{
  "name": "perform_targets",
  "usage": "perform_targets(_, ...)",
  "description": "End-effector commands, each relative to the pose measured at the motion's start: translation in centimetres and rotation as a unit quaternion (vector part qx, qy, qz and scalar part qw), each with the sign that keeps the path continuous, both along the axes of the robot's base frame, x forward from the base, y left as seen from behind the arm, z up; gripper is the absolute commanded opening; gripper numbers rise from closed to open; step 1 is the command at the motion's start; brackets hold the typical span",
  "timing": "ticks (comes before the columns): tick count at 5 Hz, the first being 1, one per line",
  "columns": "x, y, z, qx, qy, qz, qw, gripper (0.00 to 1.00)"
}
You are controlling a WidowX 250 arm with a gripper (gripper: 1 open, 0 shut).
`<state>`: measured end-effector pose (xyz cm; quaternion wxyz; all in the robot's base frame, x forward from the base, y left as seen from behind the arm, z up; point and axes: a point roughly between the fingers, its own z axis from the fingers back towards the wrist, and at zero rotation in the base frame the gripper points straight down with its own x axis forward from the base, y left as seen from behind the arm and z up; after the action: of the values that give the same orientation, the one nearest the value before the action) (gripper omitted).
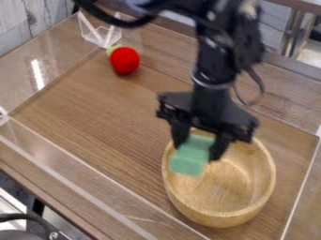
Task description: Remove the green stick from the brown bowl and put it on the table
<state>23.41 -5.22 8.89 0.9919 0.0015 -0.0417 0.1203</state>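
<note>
Gripper [198, 141]: clamped on the green stick [192, 157]
Stick: lifted over the brown bowl's [232, 207] left rim
Bowl: near the table's [100, 122] front right corner

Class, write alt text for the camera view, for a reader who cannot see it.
A black robot arm's hand, pointing down, grips a green stick and holds it above the left rim of a brown bowl. The bowl sits on a wood-grain table with clear plastic walls; a red ball lies at the far side.
</note>
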Motion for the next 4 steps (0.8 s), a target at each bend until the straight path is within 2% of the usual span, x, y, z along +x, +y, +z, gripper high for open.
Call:
perform_targets(1, 1.4, 2.9, 1.9, -0.004, -0.033, 0.002, 0.9995, 0.00)
perform_targets(4, 0.4, 14.0, 0.5, 0.018, -0.035, -0.013, 0.9991, 0.00)
